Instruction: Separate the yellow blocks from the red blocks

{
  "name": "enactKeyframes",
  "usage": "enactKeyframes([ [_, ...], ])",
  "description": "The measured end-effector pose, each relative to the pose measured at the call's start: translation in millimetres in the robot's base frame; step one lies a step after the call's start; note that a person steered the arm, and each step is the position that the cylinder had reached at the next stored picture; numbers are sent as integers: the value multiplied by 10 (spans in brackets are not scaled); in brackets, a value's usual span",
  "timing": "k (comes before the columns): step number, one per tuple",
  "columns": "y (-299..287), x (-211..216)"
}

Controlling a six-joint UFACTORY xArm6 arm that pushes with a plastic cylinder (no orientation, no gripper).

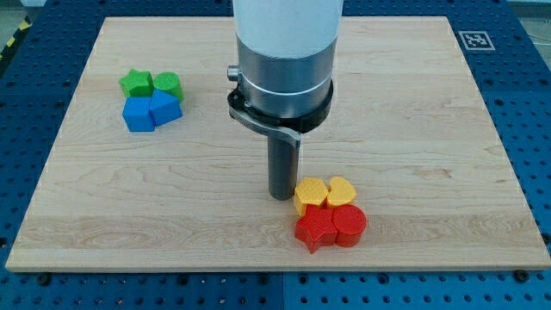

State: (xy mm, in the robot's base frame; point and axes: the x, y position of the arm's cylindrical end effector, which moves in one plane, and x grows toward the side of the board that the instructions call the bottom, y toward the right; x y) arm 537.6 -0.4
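Two yellow blocks sit side by side at the view's lower middle-right: a yellow hexagon-like block [310, 194] on the left and a yellow heart-shaped block [342, 190] on the right. Just below them and touching are a red star-shaped block [315, 230] and a red round block [349, 226]. The dark rod comes down from the large grey arm body, and my tip [282, 196] rests on the board right next to the left side of the left yellow block, touching or nearly touching it.
A cluster of two green blocks [151, 84] over two blue blocks [151, 111] sits at the view's upper left. The wooden board [430, 103] lies on a blue perforated table; a marker tag [475, 39] is at its top right corner.
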Motion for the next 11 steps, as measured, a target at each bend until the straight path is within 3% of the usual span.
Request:
enactKeyframes([
  [2, -51, 92],
  [4, 623, 92],
  [6, 716, 124],
  [8, 1367, 104],
  [9, 1327, -184],
  [10, 1770, -463],
  [11, 2507, -279],
])
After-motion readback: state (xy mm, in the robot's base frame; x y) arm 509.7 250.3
